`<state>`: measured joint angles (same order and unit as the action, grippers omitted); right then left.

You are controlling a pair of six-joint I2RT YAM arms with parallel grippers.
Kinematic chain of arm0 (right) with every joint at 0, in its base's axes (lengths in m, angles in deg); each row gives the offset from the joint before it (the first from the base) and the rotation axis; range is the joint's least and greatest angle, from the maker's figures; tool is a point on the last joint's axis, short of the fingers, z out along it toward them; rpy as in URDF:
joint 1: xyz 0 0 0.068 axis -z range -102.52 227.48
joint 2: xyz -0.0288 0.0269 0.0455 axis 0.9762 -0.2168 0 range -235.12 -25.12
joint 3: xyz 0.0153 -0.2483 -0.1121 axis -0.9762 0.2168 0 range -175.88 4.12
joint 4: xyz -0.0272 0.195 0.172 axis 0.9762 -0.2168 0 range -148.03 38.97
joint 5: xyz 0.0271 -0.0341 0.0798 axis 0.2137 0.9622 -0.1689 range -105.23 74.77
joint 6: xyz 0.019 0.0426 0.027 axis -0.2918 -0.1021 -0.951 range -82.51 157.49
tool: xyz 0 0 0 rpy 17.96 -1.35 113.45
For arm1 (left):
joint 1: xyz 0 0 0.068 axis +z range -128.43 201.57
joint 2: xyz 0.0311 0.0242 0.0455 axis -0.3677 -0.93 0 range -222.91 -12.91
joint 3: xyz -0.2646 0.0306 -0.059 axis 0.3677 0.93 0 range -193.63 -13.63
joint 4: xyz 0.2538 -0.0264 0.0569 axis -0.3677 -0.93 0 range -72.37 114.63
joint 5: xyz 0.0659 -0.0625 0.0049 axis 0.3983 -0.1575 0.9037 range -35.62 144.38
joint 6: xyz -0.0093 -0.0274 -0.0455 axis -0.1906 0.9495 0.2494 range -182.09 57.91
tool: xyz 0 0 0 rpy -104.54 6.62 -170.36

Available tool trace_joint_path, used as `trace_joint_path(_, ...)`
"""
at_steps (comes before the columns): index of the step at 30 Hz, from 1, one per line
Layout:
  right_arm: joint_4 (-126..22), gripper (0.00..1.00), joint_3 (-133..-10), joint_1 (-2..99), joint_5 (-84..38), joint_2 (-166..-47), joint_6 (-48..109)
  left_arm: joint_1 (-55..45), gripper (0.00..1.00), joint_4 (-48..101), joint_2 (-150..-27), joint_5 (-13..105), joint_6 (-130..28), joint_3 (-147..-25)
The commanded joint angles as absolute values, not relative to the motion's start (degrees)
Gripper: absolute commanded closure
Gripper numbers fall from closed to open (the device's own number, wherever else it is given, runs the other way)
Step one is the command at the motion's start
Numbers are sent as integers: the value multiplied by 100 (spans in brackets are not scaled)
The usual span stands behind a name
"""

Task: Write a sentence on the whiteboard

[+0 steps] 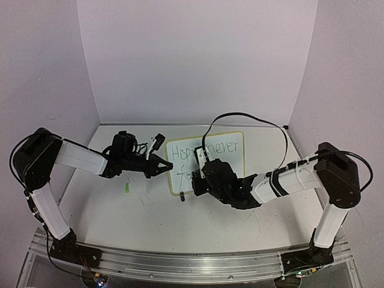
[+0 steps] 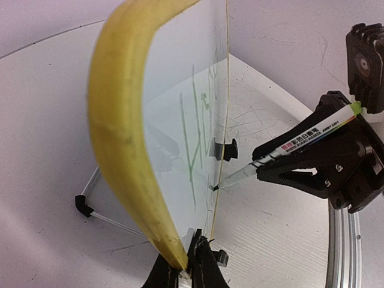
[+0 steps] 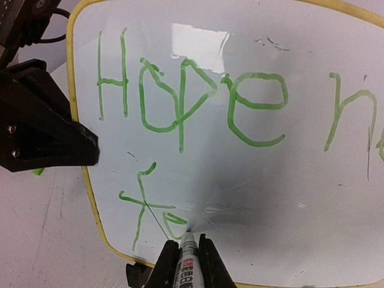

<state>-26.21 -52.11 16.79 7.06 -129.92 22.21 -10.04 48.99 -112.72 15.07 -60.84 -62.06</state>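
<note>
The whiteboard [image 1: 234,167] stands tilted up on the table, with a pale yellow rim [image 2: 120,138]. My left gripper [image 2: 189,259] is shut on the rim at the board's left edge [image 3: 75,120]. My right gripper [image 3: 187,257] is shut on a white marker [image 2: 300,141], and the marker's tip touches the board's lower left. The sentence [image 3: 180,102] is in green: "Hope" and "never" on the top line. Below them are an "f" and a partly drawn letter [image 3: 171,219], right at the tip. In the top view my right gripper [image 1: 204,180] covers the board's lower middle.
A small green cap [image 1: 126,188] lies on the table left of the board. A black clip foot [image 1: 181,195] sits at the board's bottom edge. A wire stand leg [image 2: 90,207] lies behind the board. Purple walls enclose the table. A metal rail [image 1: 180,264] runs along the near edge.
</note>
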Motion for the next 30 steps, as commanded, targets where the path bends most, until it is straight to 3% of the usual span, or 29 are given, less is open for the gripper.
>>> trace_joint_path(1,-2432,100,-5401,1849,1131,-12717,2399,-937,100,4388,-11500,2529,-6721,-6266)
trace_joint_path(30,-2359,100,-5520,1865,1002,-12867,2412,-937,100,4378,-11489,2533,-6728,-6258)
